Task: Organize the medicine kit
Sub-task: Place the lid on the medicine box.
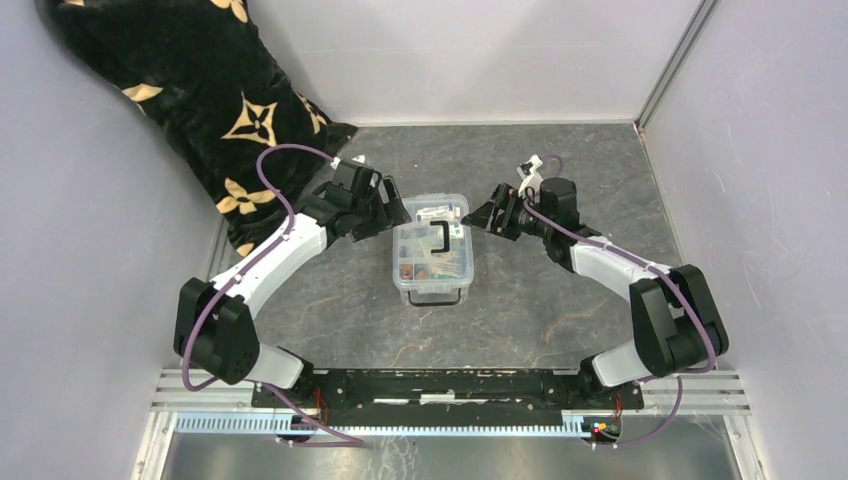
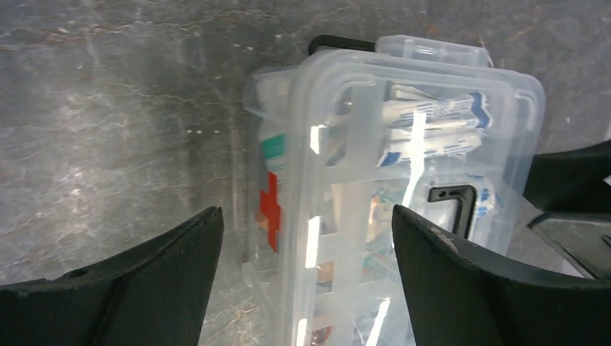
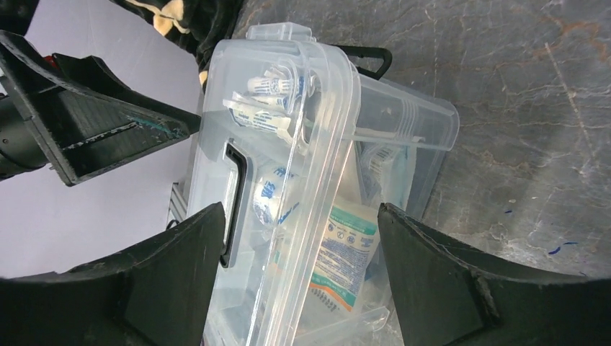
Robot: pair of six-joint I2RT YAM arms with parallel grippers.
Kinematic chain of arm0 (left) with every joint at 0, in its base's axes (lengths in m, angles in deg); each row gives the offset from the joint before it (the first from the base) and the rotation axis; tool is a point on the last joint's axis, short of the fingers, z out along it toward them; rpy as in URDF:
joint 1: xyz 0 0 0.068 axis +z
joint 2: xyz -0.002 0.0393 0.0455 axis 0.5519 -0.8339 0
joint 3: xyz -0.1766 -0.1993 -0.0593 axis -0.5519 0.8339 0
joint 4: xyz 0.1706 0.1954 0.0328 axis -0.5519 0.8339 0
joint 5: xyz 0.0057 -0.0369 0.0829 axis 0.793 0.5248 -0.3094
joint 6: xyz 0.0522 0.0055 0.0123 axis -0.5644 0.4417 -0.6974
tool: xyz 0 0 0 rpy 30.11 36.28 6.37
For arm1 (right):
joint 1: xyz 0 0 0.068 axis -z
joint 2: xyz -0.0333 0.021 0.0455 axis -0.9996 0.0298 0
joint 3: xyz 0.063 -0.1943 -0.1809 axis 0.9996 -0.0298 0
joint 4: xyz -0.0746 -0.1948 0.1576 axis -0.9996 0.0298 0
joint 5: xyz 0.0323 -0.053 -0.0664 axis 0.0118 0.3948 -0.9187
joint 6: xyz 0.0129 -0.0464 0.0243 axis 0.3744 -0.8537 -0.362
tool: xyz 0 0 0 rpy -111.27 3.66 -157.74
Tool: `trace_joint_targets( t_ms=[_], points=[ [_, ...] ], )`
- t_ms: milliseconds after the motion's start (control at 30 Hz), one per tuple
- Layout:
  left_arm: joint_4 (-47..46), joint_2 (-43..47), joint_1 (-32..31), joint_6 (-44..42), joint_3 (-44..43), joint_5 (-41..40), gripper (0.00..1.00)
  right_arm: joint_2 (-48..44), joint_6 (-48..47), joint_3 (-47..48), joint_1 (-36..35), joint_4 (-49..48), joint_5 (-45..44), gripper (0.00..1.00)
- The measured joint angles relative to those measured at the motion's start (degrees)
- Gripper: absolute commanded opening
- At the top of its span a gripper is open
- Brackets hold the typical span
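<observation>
Two claws spread wide, one at each side of the medicine kit [image 1: 432,252].
The medicine kit sits in the middle of the grey table [image 1: 570,300], lid on, its black handle [image 1: 440,238] on top and packets showing through the clear plastic. The left gripper [image 1: 388,208] stands just beside the kit's far left corner and the right gripper [image 1: 492,218] just beside its far right corner, and neither pinches anything. A red cross [image 2: 270,211] marks one side wall.

Only sign: red cross [image 2: 270,210] on medicine kit [image 2: 360,180]
</observation>
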Motion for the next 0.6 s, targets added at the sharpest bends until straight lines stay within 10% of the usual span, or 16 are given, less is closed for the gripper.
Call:
trace_joint_targets(
  t_ms=[600],
  points=[
    [-10.3,0.1,-0.3,1.5,7.0,6.6,0.77,4.4,1.9,0.0,-0.5,-2.5,1.7,0.55]
  ],
)
